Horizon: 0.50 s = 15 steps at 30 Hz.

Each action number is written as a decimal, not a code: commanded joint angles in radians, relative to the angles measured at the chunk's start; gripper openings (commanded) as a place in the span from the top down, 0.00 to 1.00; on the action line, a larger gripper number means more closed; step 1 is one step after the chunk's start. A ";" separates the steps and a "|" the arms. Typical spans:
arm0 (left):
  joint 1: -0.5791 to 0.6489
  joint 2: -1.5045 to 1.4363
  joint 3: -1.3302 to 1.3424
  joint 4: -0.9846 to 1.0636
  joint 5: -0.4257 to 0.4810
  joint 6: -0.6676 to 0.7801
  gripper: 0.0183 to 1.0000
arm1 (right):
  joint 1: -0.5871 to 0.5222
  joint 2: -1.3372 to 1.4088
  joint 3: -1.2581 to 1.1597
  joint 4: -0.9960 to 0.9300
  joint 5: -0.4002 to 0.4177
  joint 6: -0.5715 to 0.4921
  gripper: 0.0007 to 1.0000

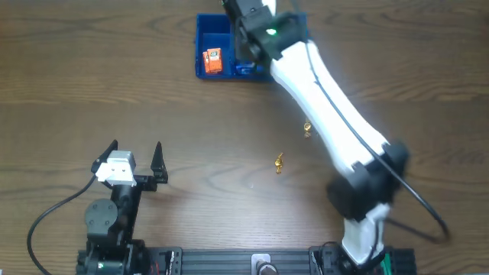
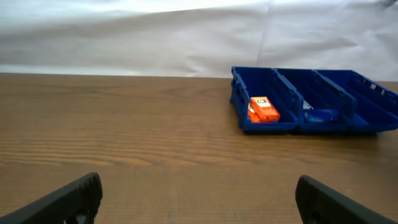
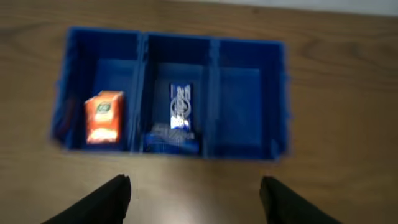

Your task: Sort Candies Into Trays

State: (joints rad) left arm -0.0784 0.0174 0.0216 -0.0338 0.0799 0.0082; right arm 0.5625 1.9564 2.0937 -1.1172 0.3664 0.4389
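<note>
On the wooden tabletop (image 1: 92,84), the blue tray (image 1: 205,30) of three side-by-side compartments lies at 12 o'clock in the top view. An orange candy box (image 1: 213,61) lies flat in its 9 o'clock end compartment, close to the tray's 6 o'clock wall. The middle compartment holds a blue-wrapped candy bar (image 3: 180,104) lying lengthwise, with a second blue-wrapped piece (image 3: 171,138) against the wall at its near end. Two small gold-wrapped candies lie loose on the tabletop, well apart from the tray toward its 5 o'clock: one gold candy (image 1: 280,163) near the middle of the tabletop, and the other gold candy (image 1: 307,129) just beside the right arm (image 1: 328,107), at about 1 o'clock from the first. The right arm reaches from 5 o'clock up across the tray's 3 o'clock side. The right fingers (image 3: 113,198) hover above the middle of the tray, partly open and holding nothing, touching neither tray nor candy. The left fingers (image 1: 158,156) hover at 8 o'clock well above the tabletop, well apart from the tray and from both gold candies, spread wide and holding nothing, pointing toward 12 o'clock, with the tray at about 1 o'clock ahead of them.
</note>
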 commanded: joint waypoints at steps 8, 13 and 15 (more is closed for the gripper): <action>0.007 -0.004 -0.015 -0.040 0.018 0.014 0.00 | -0.003 -0.336 -0.663 -0.029 -0.159 0.150 0.31; 0.007 -0.005 -0.015 -0.040 0.018 0.014 0.00 | -0.002 -0.351 -0.965 0.168 -0.335 0.166 0.34; 0.007 -0.004 -0.015 -0.040 0.018 0.014 0.00 | -0.002 -0.343 -1.046 0.225 -0.348 0.191 0.35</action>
State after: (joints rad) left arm -0.0784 0.0174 0.0216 -0.0341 0.0803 0.0082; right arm 0.5652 1.6276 1.1576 -0.9520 0.1253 0.5705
